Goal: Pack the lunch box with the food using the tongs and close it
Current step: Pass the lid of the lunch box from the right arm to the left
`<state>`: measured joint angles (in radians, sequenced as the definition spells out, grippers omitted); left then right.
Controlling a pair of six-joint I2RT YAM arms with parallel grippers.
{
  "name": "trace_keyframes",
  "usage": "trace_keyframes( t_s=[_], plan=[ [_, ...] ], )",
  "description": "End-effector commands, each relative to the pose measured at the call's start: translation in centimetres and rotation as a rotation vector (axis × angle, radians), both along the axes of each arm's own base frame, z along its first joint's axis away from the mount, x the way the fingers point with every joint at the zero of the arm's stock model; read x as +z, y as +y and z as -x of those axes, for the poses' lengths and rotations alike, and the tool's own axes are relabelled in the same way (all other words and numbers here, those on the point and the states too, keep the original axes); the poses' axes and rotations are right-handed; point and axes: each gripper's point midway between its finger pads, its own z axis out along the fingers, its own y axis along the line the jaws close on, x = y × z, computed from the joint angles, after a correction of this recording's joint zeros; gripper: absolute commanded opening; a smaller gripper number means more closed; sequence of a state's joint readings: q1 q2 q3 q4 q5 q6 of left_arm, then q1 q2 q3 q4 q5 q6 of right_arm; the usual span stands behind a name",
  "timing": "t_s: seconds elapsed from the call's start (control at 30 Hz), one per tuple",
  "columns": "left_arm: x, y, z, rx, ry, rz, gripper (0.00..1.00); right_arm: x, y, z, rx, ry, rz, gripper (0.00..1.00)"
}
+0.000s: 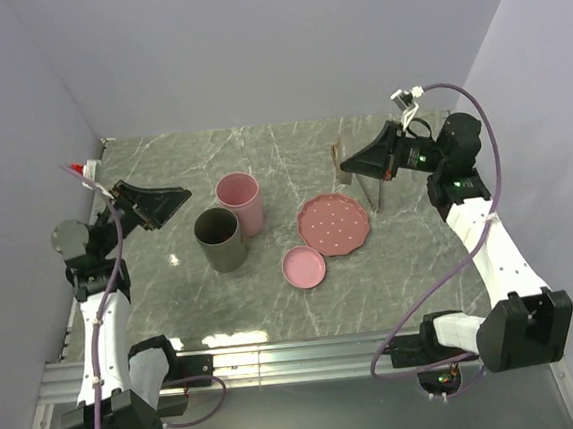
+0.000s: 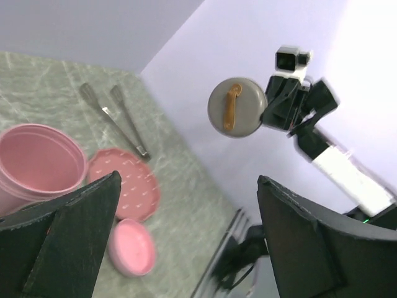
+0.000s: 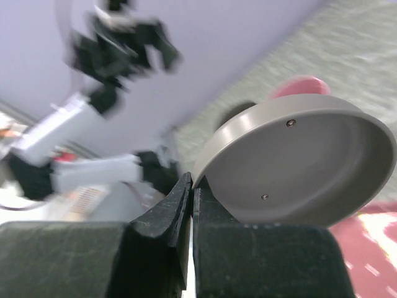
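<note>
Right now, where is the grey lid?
In the top view the grey lid is held clear of the table at the far right. The right gripper has its jaws shut on the rim, just beyond the pink speckled plate.

Robotics lab test cell. Plain pale walls [image 1: 282,44] box in a grey marble-patterned tabletop [image 1: 261,151] on three sides. Cabled left arm [image 1: 100,321] and right arm [image 1: 496,251] stand on an aluminium rail [image 1: 299,359] at its near edge.

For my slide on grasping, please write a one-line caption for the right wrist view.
Right gripper shut on the rim of a grey round lid, pink speckled plate blurred beyond it.
</note>
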<state>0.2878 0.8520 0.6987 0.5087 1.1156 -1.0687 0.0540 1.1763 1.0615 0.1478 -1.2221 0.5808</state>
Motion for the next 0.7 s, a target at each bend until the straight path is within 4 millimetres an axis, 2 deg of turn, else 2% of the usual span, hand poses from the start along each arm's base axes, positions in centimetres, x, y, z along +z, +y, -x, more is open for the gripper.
trace_keyframes(
  t_s=[0.0,0.03,0.13,0.2,0.23,0.37,0.4,0.47,0.53,0.57,0.67],
  plan=[
    [3.7,-0.8,1.6,0.016,-0.062,0.217,0.97,5.2,1.6,2.0,0.132,-0.020,-0.139,0.00],
    [3.6,-1.0,1.5,0.023,-0.046,0.240,0.96,6.2,1.9,2.1,0.148,0.000,-0.151,0.00],
    [3.8,-2.7,1.9,0.030,-0.144,0.192,0.93,7.5,2.7,2.0,0.165,0.052,-0.220,0.00],
    [4.1,-3.4,1.6,0.041,-0.158,0.196,0.91,8.0,3.0,1.3,0.154,0.079,-0.266,0.00],
    [4.1,-3.4,1.3,0.045,-0.145,0.206,0.90,8.2,3.3,1.6,0.167,0.098,-0.290,0.00],
    [4.2,-3.5,-1.0,0.060,-0.112,0.231,0.76,8.5,3.9,1.2,0.163,0.153,-0.370,0.00],
    [4.3,-4.4,-1.0,0.042,-0.111,0.234,0.74,8.5,4.0,1.2,0.170,0.144,-0.388,0.00],
    [5.0,-4.7,-2.7,0.097,-0.120,0.253,0.73,8.7,4.2,0.9,0.171,0.176,-0.416,0.00],
    [5.3,-6.2,-3.1,0.066,-0.113,0.277,0.71,8.5,4.4,0.3,0.163,0.192,-0.430,0.00],
    [5.2,-6.9,-4.2,0.058,-0.089,0.278,0.70,8.3,4.5,0.1,0.163,0.195,-0.429,0.00],
    [5.5,-10.3,-4.7,-0.031,-0.074,0.259,0.70,7.6,4.7,0.1,0.173,0.190,-0.431,0.00]
  ],
)
